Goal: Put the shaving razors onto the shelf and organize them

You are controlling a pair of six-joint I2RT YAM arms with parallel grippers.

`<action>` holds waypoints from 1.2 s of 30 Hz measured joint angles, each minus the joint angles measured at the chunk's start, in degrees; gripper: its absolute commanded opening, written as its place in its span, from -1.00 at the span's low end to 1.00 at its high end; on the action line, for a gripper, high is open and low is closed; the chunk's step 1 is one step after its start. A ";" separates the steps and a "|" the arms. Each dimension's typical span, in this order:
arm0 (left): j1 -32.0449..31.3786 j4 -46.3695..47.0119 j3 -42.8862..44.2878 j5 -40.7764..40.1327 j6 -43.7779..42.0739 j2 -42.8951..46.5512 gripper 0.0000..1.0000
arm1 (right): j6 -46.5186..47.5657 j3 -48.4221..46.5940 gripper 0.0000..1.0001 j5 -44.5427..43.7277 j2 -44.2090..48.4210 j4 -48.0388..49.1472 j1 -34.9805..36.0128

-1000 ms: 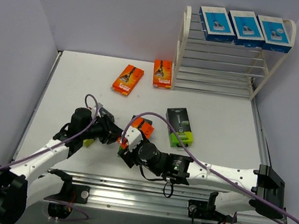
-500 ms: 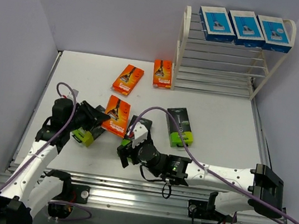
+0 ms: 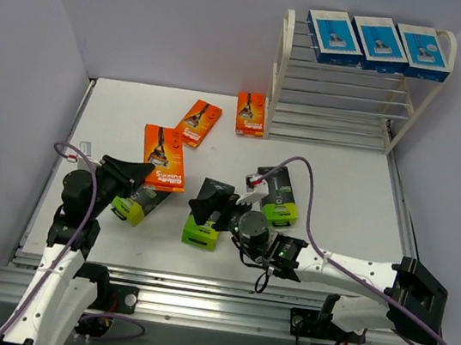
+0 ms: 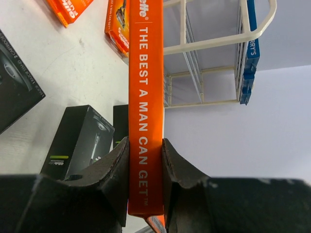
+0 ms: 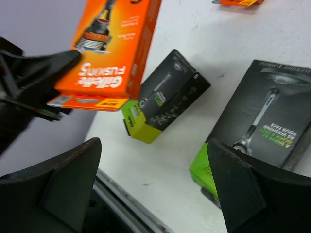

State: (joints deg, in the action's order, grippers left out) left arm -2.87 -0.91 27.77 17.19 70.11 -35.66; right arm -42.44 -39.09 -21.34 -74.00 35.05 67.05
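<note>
On the top camera, my left tool (image 3: 136,176) is pinching one orange pack (image 3: 163,158), raised off the bench (image 3: 343,172) near its left edge. Two other orange packs (image 3: 198,123) lie toward the far edge, one of them just beside the shelf (image 3: 278,75). The shelf stands in the far right corner with three blue packs (image 3: 380,41) side by side on its top tier. Three black packs (image 3: 277,195) lie across the middle of the bench. My right tool (image 3: 213,205) hovers over the middle one with its fingers spread.

On the left wrist camera, both fingers press the flat faces of the orange pack, whose narrow side faces me.

On the right wrist camera, the fingers stand wide apart with nothing between them. One black pack lies below, near the right finger. Another lies farther off, under the raised orange pack.
</note>
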 measured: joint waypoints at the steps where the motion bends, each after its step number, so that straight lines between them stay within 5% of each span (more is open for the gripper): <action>1: 0.15 2.14 -1.77 0.17 1.09 -0.09 -0.95 | -2.47 1.29 0.70 0.11 0.61 1.92 -0.44; 17: 0.35 27.63 -13.86 0.70 7.58 0.83 -0.95 | -26.34 3.34 0.65 1.22 -6.51 19.30 1.75; 36: -0.92 34.29 -17.44 -4.07 4.98 1.70 -0.95 | -36.59 -5.20 0.40 -4.98 -19.23 29.11 2.82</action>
State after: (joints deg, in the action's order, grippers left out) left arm -3.79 33.39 10.33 13.13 75.09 -33.95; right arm -79.02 -44.29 -26.33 -93.23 64.16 69.87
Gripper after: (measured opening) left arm 0.348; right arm 0.708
